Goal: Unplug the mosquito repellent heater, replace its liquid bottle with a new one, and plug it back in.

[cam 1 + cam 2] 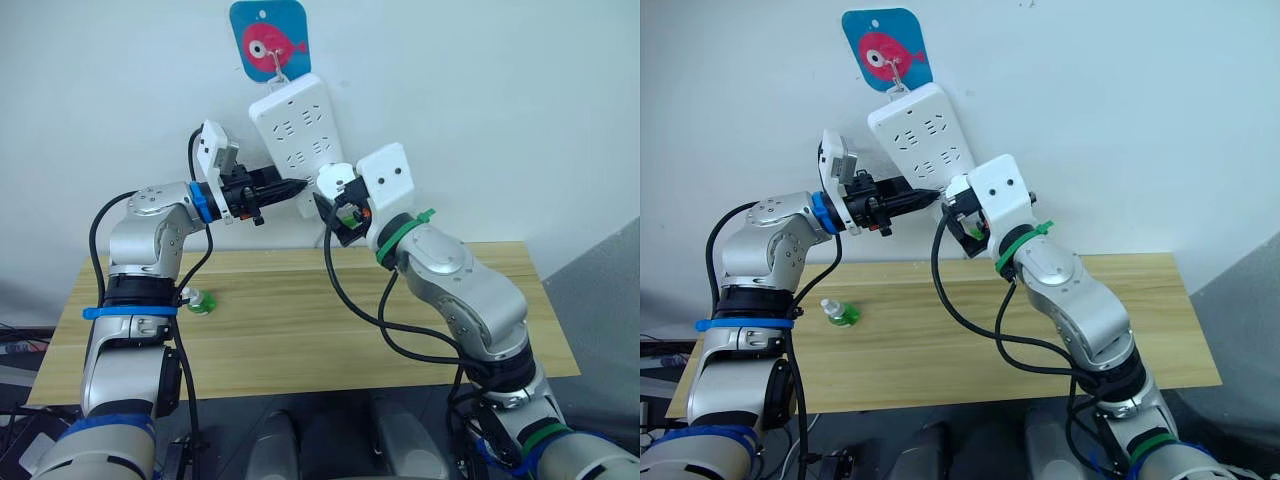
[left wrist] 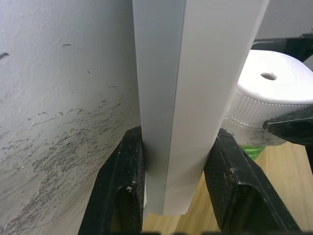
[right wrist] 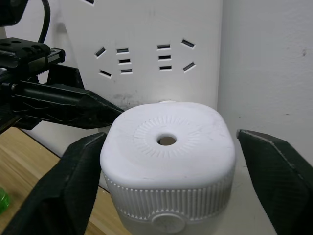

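The mosquito repellent heater (image 3: 166,161), white and rounded with a round hole in its face, is plugged into the lower end of the white power strip (image 1: 300,125) hanging on the wall. A green bottle shows under the heater (image 2: 274,93). My right gripper (image 3: 171,137) is open and straddles the heater. One finger touches its side and a thin gap shows at the other. My left gripper (image 2: 176,142) is shut on the strip's lower edge, just left of the heater, with a finger on each face. A small green liquid bottle (image 1: 200,301) lies on the table.
The strip hangs from a hook on a blue plaque with a red fish (image 1: 268,40). A light wooden table (image 1: 300,330) stands against the white wall below both arms. A black cable (image 1: 345,300) loops from my right wrist over the table.
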{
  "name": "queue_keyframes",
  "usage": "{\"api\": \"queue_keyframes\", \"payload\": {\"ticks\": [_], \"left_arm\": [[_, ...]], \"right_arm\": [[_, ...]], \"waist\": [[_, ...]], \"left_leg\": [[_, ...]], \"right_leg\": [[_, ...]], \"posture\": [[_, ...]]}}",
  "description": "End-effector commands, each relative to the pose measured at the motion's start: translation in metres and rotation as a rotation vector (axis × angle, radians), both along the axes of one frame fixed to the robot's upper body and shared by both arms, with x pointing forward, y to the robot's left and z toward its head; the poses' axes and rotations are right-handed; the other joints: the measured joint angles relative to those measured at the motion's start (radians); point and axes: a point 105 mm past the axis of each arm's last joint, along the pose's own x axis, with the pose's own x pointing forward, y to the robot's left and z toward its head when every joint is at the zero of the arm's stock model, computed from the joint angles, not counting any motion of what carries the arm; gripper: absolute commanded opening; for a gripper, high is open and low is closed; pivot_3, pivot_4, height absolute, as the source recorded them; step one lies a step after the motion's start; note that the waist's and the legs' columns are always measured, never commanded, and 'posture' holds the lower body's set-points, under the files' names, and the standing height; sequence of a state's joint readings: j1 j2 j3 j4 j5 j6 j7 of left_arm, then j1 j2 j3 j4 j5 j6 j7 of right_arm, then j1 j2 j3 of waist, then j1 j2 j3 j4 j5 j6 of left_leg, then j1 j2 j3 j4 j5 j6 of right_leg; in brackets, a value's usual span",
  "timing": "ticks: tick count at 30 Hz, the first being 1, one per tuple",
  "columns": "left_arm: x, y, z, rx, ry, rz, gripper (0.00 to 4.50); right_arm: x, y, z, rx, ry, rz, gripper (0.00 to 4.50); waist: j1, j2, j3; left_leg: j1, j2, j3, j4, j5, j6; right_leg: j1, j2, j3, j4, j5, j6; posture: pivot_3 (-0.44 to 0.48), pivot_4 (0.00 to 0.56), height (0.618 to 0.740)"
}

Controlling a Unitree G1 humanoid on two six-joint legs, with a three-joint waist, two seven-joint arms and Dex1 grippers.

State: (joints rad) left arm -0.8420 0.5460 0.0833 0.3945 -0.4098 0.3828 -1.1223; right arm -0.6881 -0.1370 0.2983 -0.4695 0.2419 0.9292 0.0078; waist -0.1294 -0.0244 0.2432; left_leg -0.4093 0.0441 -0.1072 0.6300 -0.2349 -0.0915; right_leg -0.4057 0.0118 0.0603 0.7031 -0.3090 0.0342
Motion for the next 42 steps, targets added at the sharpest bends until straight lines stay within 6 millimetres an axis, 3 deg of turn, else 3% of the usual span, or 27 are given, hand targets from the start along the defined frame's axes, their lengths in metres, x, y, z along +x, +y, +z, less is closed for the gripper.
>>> {"api": "queue_keyframes", "payload": {"ticks": [1,2,7,15,19,22,26,32,37,40,42], "left_arm": [[-0.003,-0.004,0.012,0.0,-0.054,-0.012,1.34],[-0.003,-0.004,0.012,0.0,-0.054,-0.008,1.34],[0.002,0.0,0.01,0.019,-0.064,0.038,1.34],[0.013,0.017,-0.001,0.082,-0.068,0.146,1.34],[0.009,0.026,-0.003,0.059,-0.061,0.169,1.34],[0.005,0.044,-0.006,0.063,-0.075,0.241,1.34],[-0.013,0.079,-0.011,0.133,-0.093,0.339,2.6],[-0.049,0.1,-0.002,0.2,-0.098,0.31,4.5],[-0.08,0.065,-0.003,0.26,-0.074,0.122,4.5],[-0.093,0.011,-0.008,0.19,-0.09,-0.033,4.5],[-0.093,-0.014,-0.007,0.114,-0.116,-0.063,4.5]], "right_arm": [[-0.004,0.003,0.012,0.005,-0.047,0.012,3.18],[-0.003,0.002,0.012,0.001,-0.046,0.009,2.96],[-0.006,-0.004,0.011,-0.014,-0.037,-0.005,2.98],[-0.036,-0.024,0.01,0.001,0.033,0.021,2.98],[-0.036,-0.035,0.011,0.012,0.048,-0.009,2.98],[-0.032,-0.044,0.011,0.055,0.065,-0.039,2.98],[-0.027,-0.054,0.015,0.121,0.076,-0.064,2.98],[-0.022,-0.063,0.022,0.208,0.07,-0.081,2.98],[-0.022,-0.07,0.029,0.364,0.086,-0.056,2.98],[-0.022,-0.076,0.028,0.591,0.153,-0.031,2.98],[-0.022,-0.08,0.026,0.707,0.197,-0.017,2.98]], "waist": [[0.0,0.0,0.0],[0.0,0.0,0.0],[0.0,0.0,0.0],[-0.005,0.0,0.0],[-0.013,0.0,0.0],[-0.018,0.001,-0.001],[-0.05,0.002,-0.001],[-0.048,0.002,-0.001],[-0.016,0.002,-0.001],[0.004,0.002,-0.001],[0.021,0.003,-0.001]], "left_leg": [[0.0,0.0,0.0,0.0,0.0,0.0],[0.0,0.0,0.0,0.0,0.0,0.0],[0.0,0.0,0.0,0.001,0.0,0.0],[-0.001,-0.003,-0.001,0.001,0.0,0.0],[0.003,-0.004,-0.001,0.004,0.003,-0.001],[0.005,-0.001,0.0,0.004,0.004,0.0],[0.008,0.001,0.003,-0.001,0.004,0.0],[0.003,0.003,0.0,-0.005,0.004,-0.001],[0.002,0.001,0.002,-0.004,0.004,-0.001],[0.002,0.001,0.001,-0.002,0.004,-0.001],[0.001,0.0,0.001,-0.001,0.004,-0.001]], "right_leg": [[0.0,0.0,0.0,0.0,0.0,0.0],[0.0,0.0,0.0,0.001,0.0,0.0],[0.0,0.0,0.0,0.002,0.0,0.0],[0.0,-0.003,0.0,0.002,0.0,0.0],[0.0,-0.002,0.002,0.01,0.0,0.001],[0.001,0.001,0.004,0.011,0.0,0.001],[0.0,0.002,0.007,0.012,0.0,0.0],[-0.005,0.003,0.004,0.011,-0.001,-0.003],[-0.006,0.001,0.005,0.01,-0.001,-0.003],[-0.005,0.001,0.004,0.011,-0.001,-0.002],[-0.003,0.0,0.004,0.01,-0.001,-0.001]], "posture": [[-0.19,0.214,0.74],[-0.19,0.214,0.74],[-0.191,0.213,0.74],[-0.212,0.215,0.74],[-0.214,0.213,0.74],[-0.212,0.21,0.74],[-0.184,0.205,0.74],[-0.141,0.202,0.74],[-0.122,0.202,0.74],[-0.13,0.202,0.74],[-0.135,0.199,0.74]]}}
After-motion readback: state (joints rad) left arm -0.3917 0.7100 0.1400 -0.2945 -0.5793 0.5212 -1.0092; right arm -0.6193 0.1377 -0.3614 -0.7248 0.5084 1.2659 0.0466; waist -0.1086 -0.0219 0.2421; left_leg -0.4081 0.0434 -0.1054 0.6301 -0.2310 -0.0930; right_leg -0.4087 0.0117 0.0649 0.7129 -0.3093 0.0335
